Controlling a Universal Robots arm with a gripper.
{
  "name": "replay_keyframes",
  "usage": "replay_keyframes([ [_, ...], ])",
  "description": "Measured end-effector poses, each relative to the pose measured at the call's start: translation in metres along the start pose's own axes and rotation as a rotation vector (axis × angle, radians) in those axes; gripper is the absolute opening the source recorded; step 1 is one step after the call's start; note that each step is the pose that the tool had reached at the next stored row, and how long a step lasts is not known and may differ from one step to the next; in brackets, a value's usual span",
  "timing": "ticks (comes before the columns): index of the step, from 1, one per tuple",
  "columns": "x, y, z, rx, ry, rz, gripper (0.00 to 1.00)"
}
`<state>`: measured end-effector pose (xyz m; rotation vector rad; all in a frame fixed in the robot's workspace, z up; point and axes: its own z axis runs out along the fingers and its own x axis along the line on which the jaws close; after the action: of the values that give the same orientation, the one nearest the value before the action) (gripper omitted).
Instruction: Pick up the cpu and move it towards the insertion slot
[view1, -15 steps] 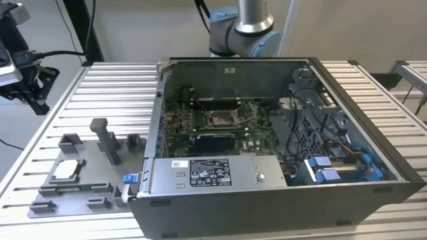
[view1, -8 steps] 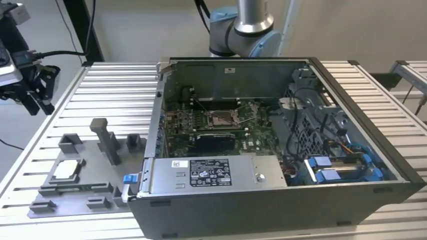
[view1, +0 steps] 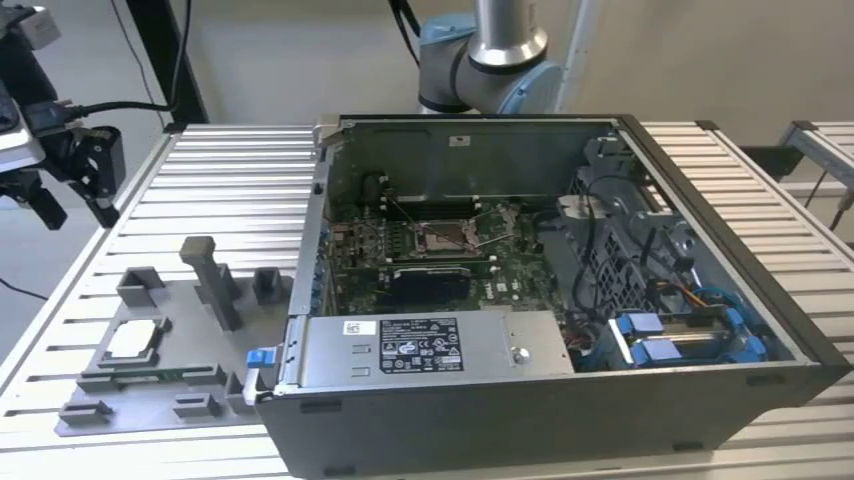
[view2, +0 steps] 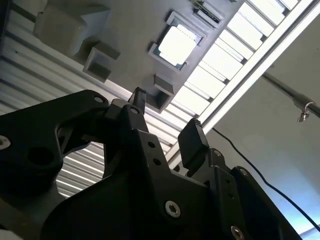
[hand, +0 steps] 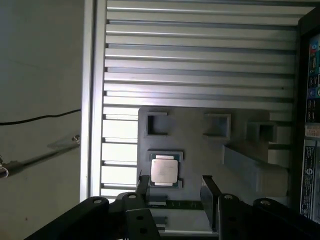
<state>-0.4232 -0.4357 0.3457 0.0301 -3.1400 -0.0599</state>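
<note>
The cpu is a small silvery square lying flat in a recess of the grey fixture plate, at the exterior view's left. It also shows in both wrist views. My gripper hangs high above the table's left edge, well above and apart from the cpu. Both wrist views show the gripper open, with nothing between its black fingers. The insertion slot sits on the green board inside the open computer case, with a silvery frame and brownish centre.
The open computer case fills the middle and right of the ribbed metal table. Grey upright blocks stand on the fixture plate beside the case wall. Cables and blue parts crowd the case's right side. The arm's base stands behind the case.
</note>
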Motion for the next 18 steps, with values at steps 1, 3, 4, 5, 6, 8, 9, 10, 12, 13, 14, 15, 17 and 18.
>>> replay_keyframes([
  [1, 0.0, 0.0, 0.0, 0.0, 0.0, 0.0, 0.0],
  [3, 0.0, 0.0, 0.0, -0.0001, 0.0, 0.0, 0.0],
  [4, 0.0, 0.0, 0.0, 0.0, 0.0, 0.0, 0.0],
  [5, 0.0, 0.0, 0.0, 0.0, -0.0001, 0.0, 0.0],
  [6, 0.0001, 0.0, 0.0, 0.0, 0.0, 0.0, 0.0],
  [8, 0.0001, 0.0, 0.0, 0.0, 0.0, 0.0, 1.0],
  [9, 0.0001, 0.0, 0.0, 0.0, 0.0, 0.0, 1.0],
  [10, 0.0001, 0.0, 0.0, -0.0001, 0.0, 0.0, 1.0],
  [12, 0.0001, 0.0, 0.0, 0.0, 0.0, 0.0, 1.0],
  [13, 0.0001, 0.0, 0.0, -0.0001, 0.0, 0.0, 1.0],
  [14, 0.0001, 0.0, 0.0001, -0.0001, -0.0001, 0.0, 1.0],
  [15, 0.0002, 0.0, 0.0006, 0.0, 0.0, 0.0, 1.0],
  [17, 0.0002, -0.0001, 0.0027, -0.0001, -0.0003, 0.0, 1.0],
  [18, 0.0001, -0.0001, 0.0038, 0.0, -0.0006, 0.0, 1.0],
])
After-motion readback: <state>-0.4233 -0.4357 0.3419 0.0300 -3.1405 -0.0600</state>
